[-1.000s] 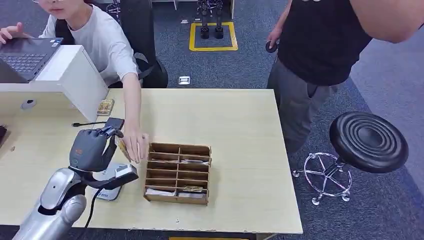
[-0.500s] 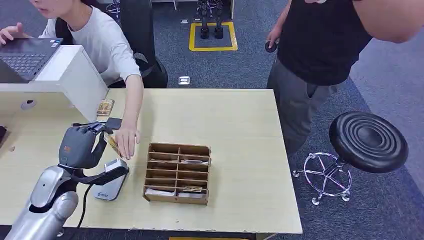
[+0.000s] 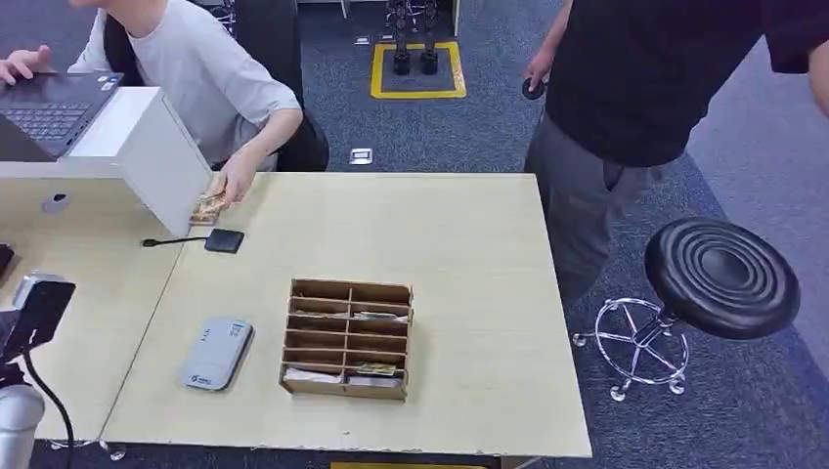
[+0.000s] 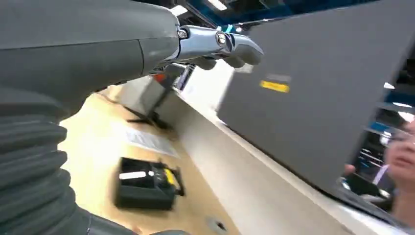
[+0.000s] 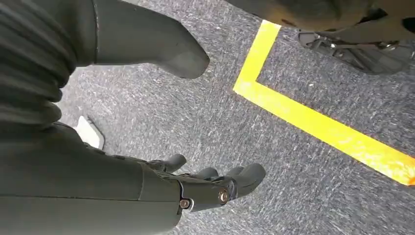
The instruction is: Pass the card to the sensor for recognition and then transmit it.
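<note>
The grey card sensor (image 3: 215, 354) lies flat on the table to the left of the wooden organizer (image 3: 347, 338). A person in a light shirt rests a hand (image 3: 233, 178) on a card (image 3: 206, 208) beside the white box at the table's far left. My left hand (image 4: 122, 54) is stretched out with its fingers (image 4: 222, 43) straight and nothing in it, above the neighbouring desk. At the lower left edge of the head view is my left wrist (image 3: 34, 305). My right hand (image 5: 161, 188) hangs over the carpet, its fingers (image 5: 230, 182) apart and empty.
Cards lie in some organizer slots (image 3: 376, 369). A small black device (image 3: 223, 240) with a cable sits on the table. A second person in black (image 3: 626, 88) stands at the far right, with a black stool (image 3: 721, 277) beside the table. A laptop (image 3: 44, 109) is on the white box.
My left hand held a card above the sensor; the person took it. My arm has pulled back left and up, empty. The person's hand moved back to the white box.
</note>
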You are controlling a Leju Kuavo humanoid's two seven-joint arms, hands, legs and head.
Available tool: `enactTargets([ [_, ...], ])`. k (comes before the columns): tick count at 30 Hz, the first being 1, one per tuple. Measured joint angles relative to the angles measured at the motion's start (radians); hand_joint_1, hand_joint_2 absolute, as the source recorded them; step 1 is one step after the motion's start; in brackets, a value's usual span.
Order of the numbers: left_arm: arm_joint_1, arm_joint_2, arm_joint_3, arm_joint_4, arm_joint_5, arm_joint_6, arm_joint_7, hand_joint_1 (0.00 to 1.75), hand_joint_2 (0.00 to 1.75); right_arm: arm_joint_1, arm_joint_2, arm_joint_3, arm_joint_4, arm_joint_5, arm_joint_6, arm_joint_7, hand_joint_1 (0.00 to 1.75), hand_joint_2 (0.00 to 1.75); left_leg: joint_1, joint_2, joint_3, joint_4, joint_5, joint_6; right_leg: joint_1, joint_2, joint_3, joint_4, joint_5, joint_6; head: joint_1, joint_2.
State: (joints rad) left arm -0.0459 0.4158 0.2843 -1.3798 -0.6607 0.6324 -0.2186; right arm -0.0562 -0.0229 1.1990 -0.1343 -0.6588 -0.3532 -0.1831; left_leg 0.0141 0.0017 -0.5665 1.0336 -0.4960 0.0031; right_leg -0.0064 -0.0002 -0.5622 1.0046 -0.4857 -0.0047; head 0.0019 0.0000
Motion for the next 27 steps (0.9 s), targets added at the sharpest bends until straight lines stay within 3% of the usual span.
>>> enactTargets([
  [2, 0.021, -0.009, 0.057, 0.005, 0.095, 0.005, -0.006, 0.00, 1.75, -0.001, 0.001, 0.000, 0.000, -0.007, -0.003, 0.000, 0.00, 1.75, 0.000, 0.002, -0.001, 0.000, 0.000, 0.000, 0.000, 0.001, 0.000, 0.000, 0.000, 0.000, 0.000, 0.000],
  [4, 0.045, -0.025, 0.147, 0.006, 0.289, -0.010, -0.059, 0.00, 1.75, 0.002, 0.001, 0.000, 0.000, -0.011, -0.005, 0.003, 0.00, 1.75, 0.000, 0.005, 0.000, 0.000, -0.001, -0.001, 0.000, 0.005, 0.000, 0.000, 0.001, -0.001, 0.000, 0.000],
  [6, 0.063, -0.062, 0.279, 0.008, 0.505, -0.088, -0.109, 0.00, 1.75, 0.010, 0.001, 0.000, 0.000, -0.014, -0.005, 0.010, 0.00, 1.75, 0.000, 0.005, 0.000, 0.000, -0.001, -0.001, 0.000, 0.006, -0.001, 0.000, 0.001, -0.001, 0.000, 0.000],
  [7, 0.071, -0.090, 0.357, 0.019, 0.582, -0.135, -0.106, 0.00, 1.75, 0.013, 0.001, 0.000, 0.000, -0.014, -0.003, 0.020, 0.00, 1.75, 0.000, 0.005, 0.000, 0.000, -0.001, 0.000, 0.000, 0.005, -0.001, 0.000, 0.000, -0.001, 0.000, 0.000],
  [10, 0.073, -0.144, 0.570, 0.105, 0.654, -0.202, -0.072, 0.00, 1.75, 0.015, 0.001, 0.000, 0.001, -0.015, 0.000, 0.038, 0.00, 1.75, 0.000, 0.005, 0.000, 0.000, -0.002, 0.000, 0.000, 0.005, -0.001, 0.000, -0.001, 0.000, 0.000, 0.000],
  [12, 0.072, -0.189, 0.708, 0.169, 0.665, -0.223, -0.088, 0.00, 1.75, 0.016, 0.001, 0.000, 0.000, -0.015, 0.005, 0.041, 0.00, 1.75, 0.000, 0.005, 0.001, 0.000, -0.002, -0.001, 0.000, 0.005, -0.001, -0.001, -0.001, 0.000, 0.000, 0.000],
  [15, 0.070, -0.244, 0.837, 0.227, 0.643, -0.224, -0.086, 0.00, 1.75, 0.015, 0.001, 0.000, 0.000, -0.018, 0.006, 0.043, 0.00, 1.75, 0.000, 0.001, 0.000, 0.000, -0.002, -0.001, 0.000, 0.001, -0.001, -0.001, -0.002, 0.001, 0.001, 0.000],
  [17, 0.064, -0.283, 0.900, 0.249, 0.564, -0.156, -0.014, 0.00, 1.75, 0.013, 0.001, 0.000, 0.000, -0.020, 0.008, 0.043, 0.00, 1.75, -0.002, 0.000, 0.000, 0.000, -0.002, 0.000, -0.002, -0.001, 0.001, -0.001, -0.002, 0.001, 0.000, 0.000],
  [19, 0.067, -0.352, 0.950, 0.271, 0.446, -0.093, 0.065, 0.00, 1.75, 0.012, 0.002, 0.000, 0.000, -0.021, 0.009, 0.047, 0.00, 1.75, -0.003, 0.000, 0.001, 0.000, -0.003, 0.000, -0.003, 0.000, 0.001, -0.001, -0.002, 0.001, -0.001, 0.000],
  [21, 0.074, -0.438, 0.981, 0.318, 0.276, -0.031, 0.124, 0.00, 1.75, 0.013, 0.002, 0.000, 0.000, -0.023, 0.014, 0.052, 0.00, 1.75, -0.004, 0.000, 0.001, 0.000, -0.002, 0.001, -0.004, 0.000, 0.001, -0.001, -0.001, 0.001, -0.001, 0.000],
  [24, 0.074, -0.538, 1.004, 0.414, 0.160, 0.014, 0.149, 0.00, 1.75, 0.013, 0.002, 0.000, 0.000, -0.026, 0.014, 0.059, 0.00, 1.75, -0.005, -0.001, 0.001, 0.000, -0.002, 0.003, -0.005, -0.001, 0.001, -0.002, -0.001, 0.002, 0.000, 0.000],
  [27, 0.062, -0.583, 1.007, 0.564, 0.021, 0.052, 0.161, 0.00, 1.75, 0.012, 0.001, 0.003, 0.000, -0.026, 0.011, 0.069, 0.00, 1.75, -0.006, -0.001, 0.001, 0.001, -0.002, 0.003, -0.006, -0.001, 0.001, -0.002, 0.000, 0.003, 0.000, 0.000],
])
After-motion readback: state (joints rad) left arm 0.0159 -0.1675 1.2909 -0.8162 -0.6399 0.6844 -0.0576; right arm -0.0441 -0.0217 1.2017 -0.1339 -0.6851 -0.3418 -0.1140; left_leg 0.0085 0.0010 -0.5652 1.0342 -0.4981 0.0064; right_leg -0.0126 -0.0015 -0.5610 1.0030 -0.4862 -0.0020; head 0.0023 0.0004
